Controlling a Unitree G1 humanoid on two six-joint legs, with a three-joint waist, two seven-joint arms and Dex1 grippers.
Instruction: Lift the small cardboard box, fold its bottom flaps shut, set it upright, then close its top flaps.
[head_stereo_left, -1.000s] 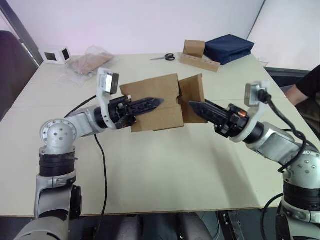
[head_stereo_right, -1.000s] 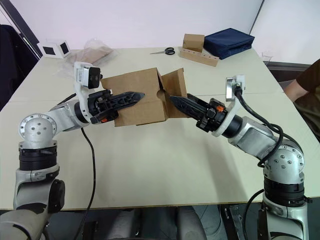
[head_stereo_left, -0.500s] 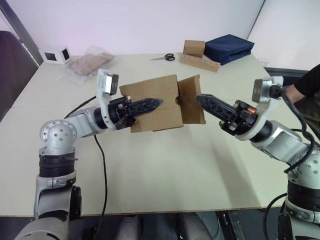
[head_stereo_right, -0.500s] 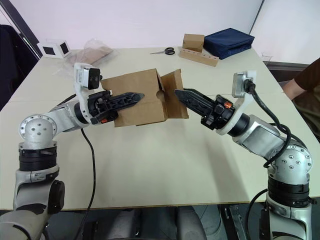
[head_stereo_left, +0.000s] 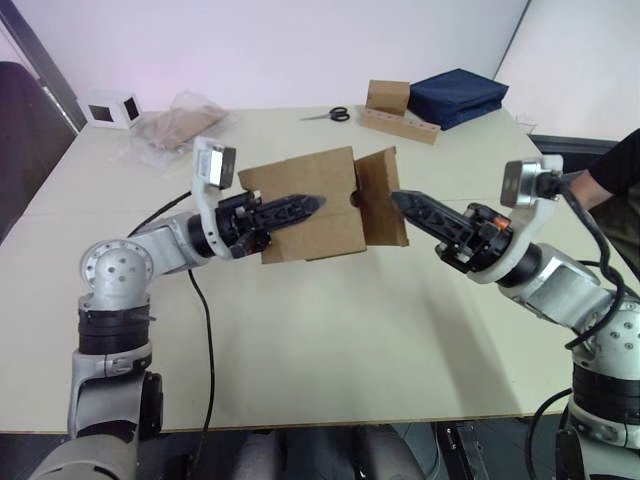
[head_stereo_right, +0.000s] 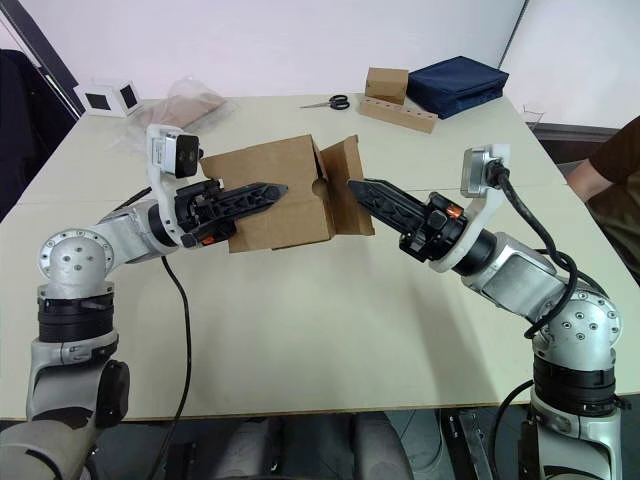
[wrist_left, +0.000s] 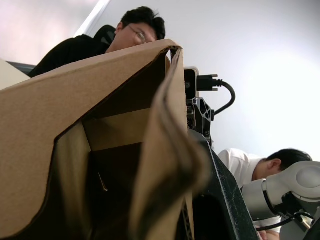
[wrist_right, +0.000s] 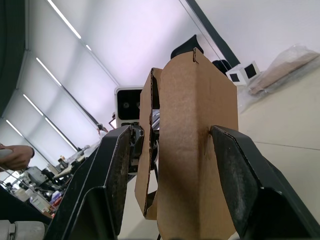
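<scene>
brown box (head_stereo_left: 310, 205) hangs above your table (head_stereo_left: 330, 330), pinched by the left gripper (head_stereo_left: 300, 207); the right gripper (head_stereo_left: 405, 204) sits at its hinged flap. your left wrist view looks into the box's hollow. your right wrist view has the fingers (wrist_right: 112, 175) spread wide around the flap.

An office-like lab: plain worktable (head_stereo_left: 300, 330), ceiling strip lights (wrist_right: 65, 20), seated people (wrist_left: 135, 30)
</scene>
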